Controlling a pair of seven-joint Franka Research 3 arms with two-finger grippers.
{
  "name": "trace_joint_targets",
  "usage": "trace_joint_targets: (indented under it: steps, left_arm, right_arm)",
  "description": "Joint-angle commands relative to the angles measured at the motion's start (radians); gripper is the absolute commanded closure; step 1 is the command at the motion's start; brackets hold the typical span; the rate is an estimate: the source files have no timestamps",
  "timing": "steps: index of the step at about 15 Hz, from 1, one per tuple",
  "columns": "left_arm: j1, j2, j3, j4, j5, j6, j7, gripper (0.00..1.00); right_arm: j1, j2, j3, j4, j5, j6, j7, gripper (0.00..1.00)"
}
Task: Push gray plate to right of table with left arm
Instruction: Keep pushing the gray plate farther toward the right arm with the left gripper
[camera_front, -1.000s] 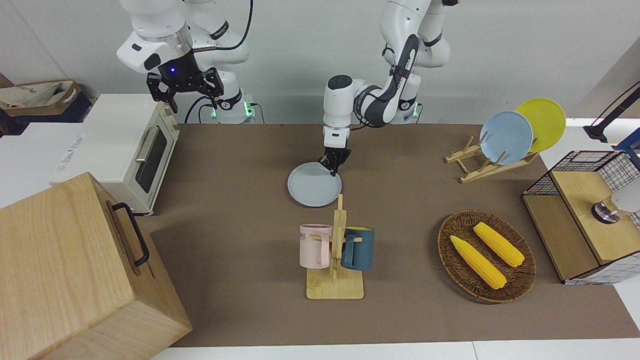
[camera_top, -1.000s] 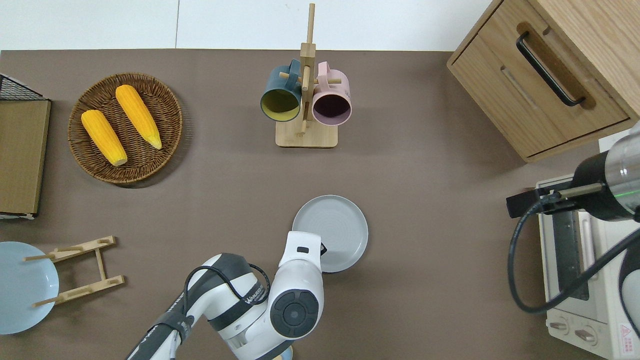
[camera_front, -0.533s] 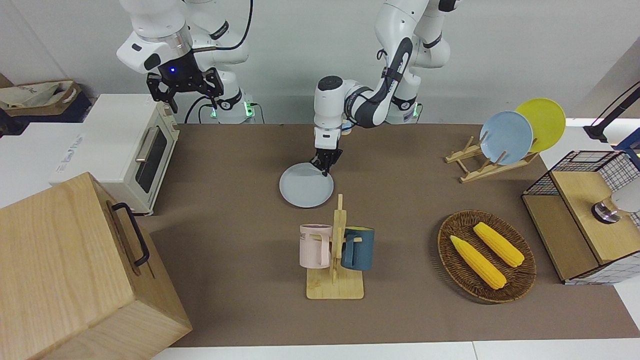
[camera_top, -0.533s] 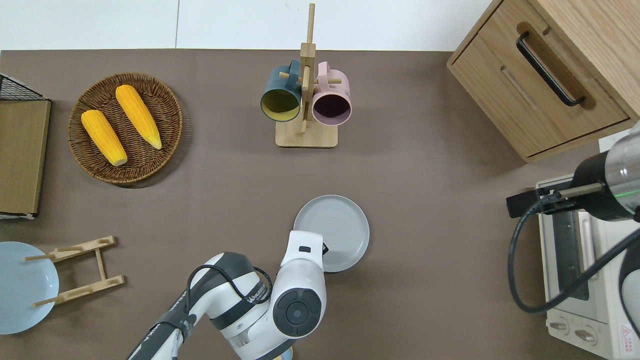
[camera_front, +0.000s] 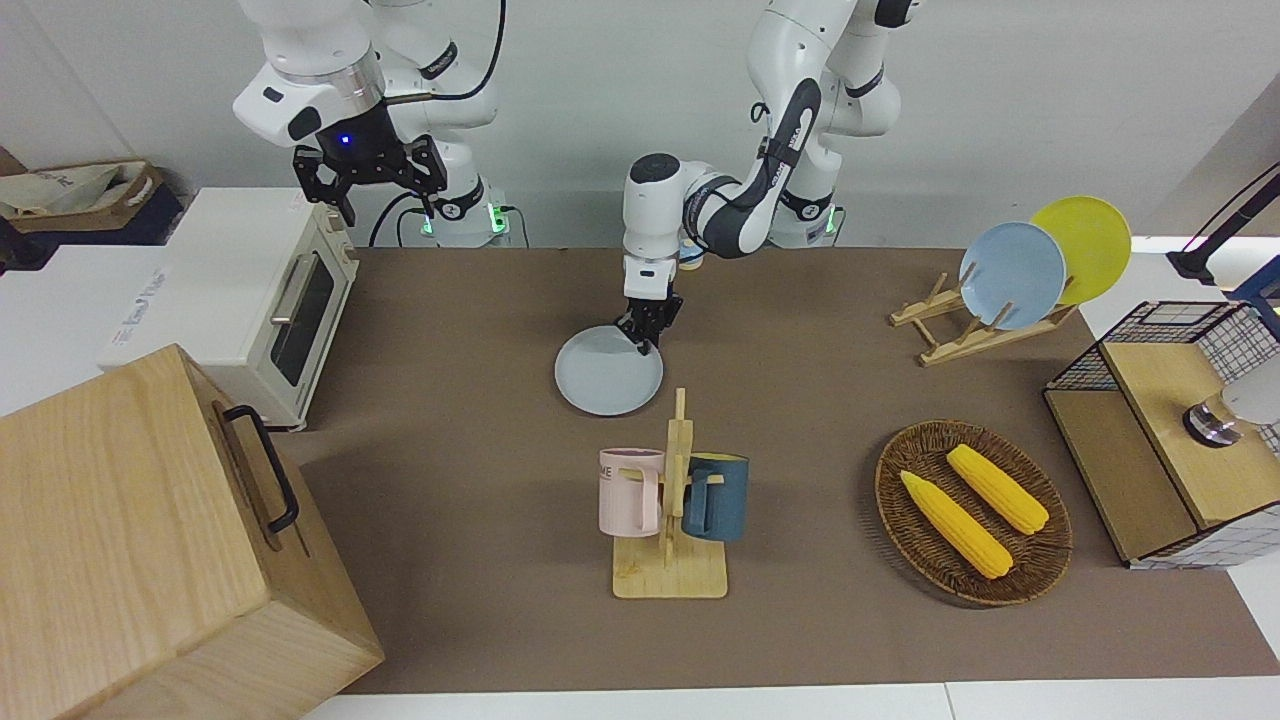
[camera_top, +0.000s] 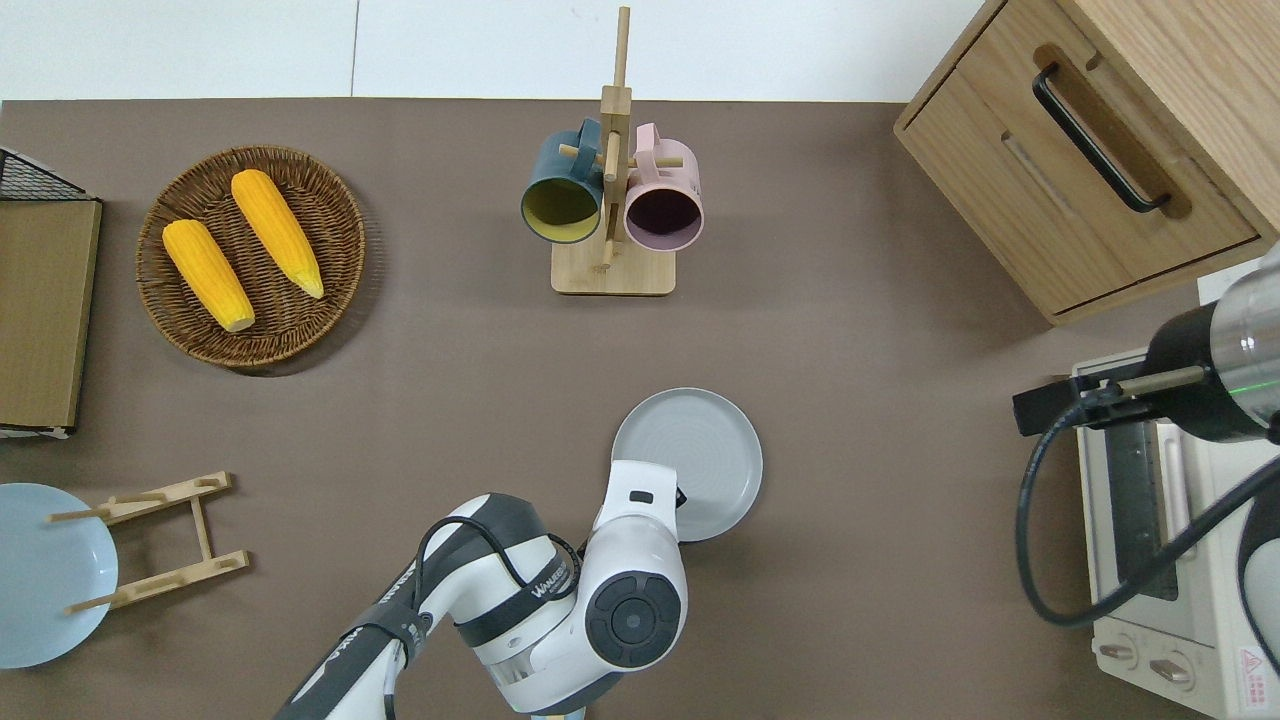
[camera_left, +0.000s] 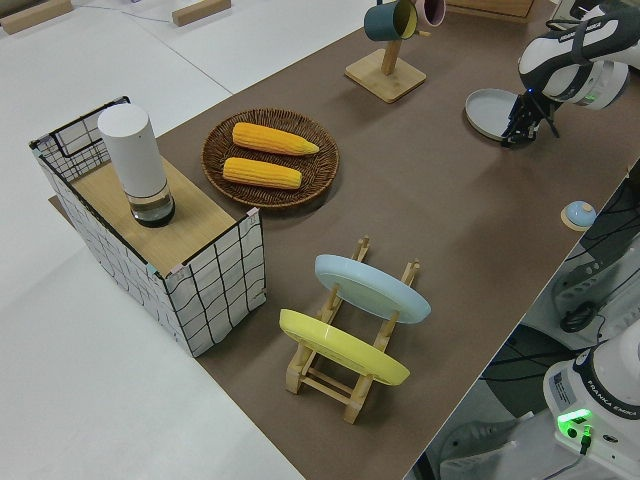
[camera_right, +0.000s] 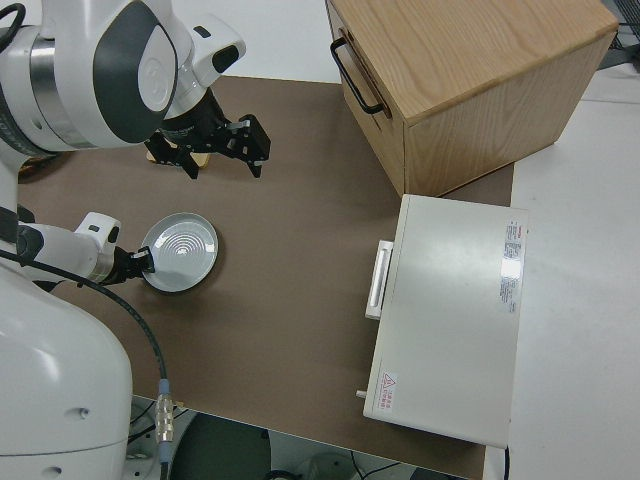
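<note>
The gray plate (camera_front: 608, 371) lies flat near the middle of the brown table (camera_front: 470, 470), nearer to the robots than the mug stand. It also shows in the overhead view (camera_top: 700, 450), the left side view (camera_left: 488, 108) and the right side view (camera_right: 182, 250). My left gripper (camera_front: 642, 338) is slightly open and low, its tips on the plate's rim at the side toward the left arm's end; the wrist hides most of it in the overhead view (camera_top: 678, 497). My right gripper (camera_front: 368, 168) is open, empty and parked.
A wooden mug stand (camera_front: 670, 500) with a pink and a dark blue mug stands farther from the robots. A toaster oven (camera_front: 270, 300) and wooden cabinet (camera_front: 150, 540) fill the right arm's end. A corn basket (camera_front: 973, 512), plate rack (camera_front: 1010, 275) and wire crate (camera_front: 1170, 430) are at the left arm's end.
My left gripper has slid toward the right arm's end of the table, and the gray plate has moved the same way with it. The right arm has not moved.
</note>
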Motion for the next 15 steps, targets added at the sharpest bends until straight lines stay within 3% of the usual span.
trace_joint_targets:
  steps: [1, 5, 8, 10, 12, 15]
  left_arm:
    - [-0.010, 0.037, 0.009, 0.038, 0.035, -0.033, -0.005, 0.00]
    - [-0.010, 0.019, 0.010, 0.046, 0.033, -0.066, 0.001, 0.00]
    - [0.018, -0.005, 0.007, 0.060, 0.007, -0.138, 0.093, 0.00]
    - [0.043, -0.051, 0.006, 0.060, -0.046, -0.174, 0.241, 0.00]
    - [0.073, -0.102, 0.015, 0.074, -0.172, -0.223, 0.437, 0.00]
    - [0.157, -0.136, 0.026, 0.169, -0.296, -0.406, 0.692, 0.00]
  right_arm:
    - [-0.020, -0.003, 0.015, 0.009, 0.004, -0.016, 0.013, 0.017]
    - [-0.020, -0.003, 0.017, 0.009, 0.004, -0.016, 0.013, 0.017]
    - [-0.020, -0.003, 0.017, 0.009, 0.004, -0.016, 0.013, 0.017]
    - [-0.020, -0.003, 0.015, 0.009, 0.006, -0.016, 0.013, 0.017]
    - [-0.020, -0.003, 0.015, 0.009, 0.004, -0.016, 0.013, 0.017]
    - [-0.020, -0.003, 0.017, 0.009, 0.006, -0.016, 0.013, 0.017]
